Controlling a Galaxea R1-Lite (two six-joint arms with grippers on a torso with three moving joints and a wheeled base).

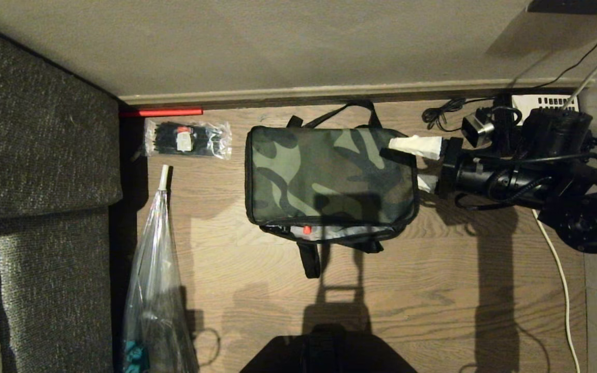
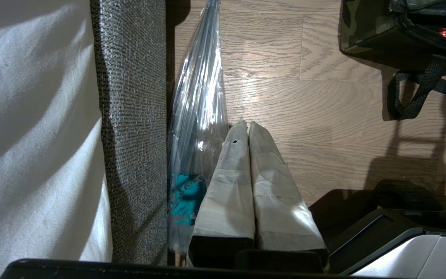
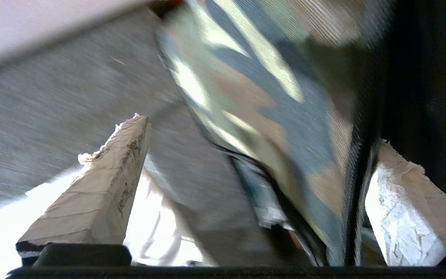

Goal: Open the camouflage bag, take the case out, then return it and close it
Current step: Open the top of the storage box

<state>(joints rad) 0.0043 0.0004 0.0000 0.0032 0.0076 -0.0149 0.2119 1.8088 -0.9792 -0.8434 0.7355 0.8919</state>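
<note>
On the wooden floor [image 1: 433, 311], listed from the robot's base outward:

1. Left gripper [image 2: 245, 124]: parked low at about 7 o'clock, taped fingers [image 2: 227, 186] pressed together, nothing between them; it hangs just beside the clear plastic bag.

2. Clear plastic bag [image 1: 156, 290]: long, tapered, lying along the edge of the grey upholstered sofa [image 1: 34, 155] at 8 to 9 o'clock, its narrow end pointing away from the robot; teal contents at the near end.

3. Camouflage bag [image 1: 329, 173]: centre of the floor, near 12 o'clock, camouflage top up. Its near side gapes slightly, showing a pale strip and a small red tab; black straps trail from the near and far sides. The case is not visible.

4. Right gripper [image 1: 423, 166]: at 2 o'clock, reaching level toward the bag's right end, fingers spread wide and holding nothing. In the wrist view one finger sits against the bag's black side; the other stands clear over the floor.

5. Packet of black ties [image 1: 187, 139]: 10 o'clock, well apart from the bag.

6. Red strip [image 1: 161, 112]: farthest, against the skirting board [image 1: 303, 95] at 11 o'clock.
</note>
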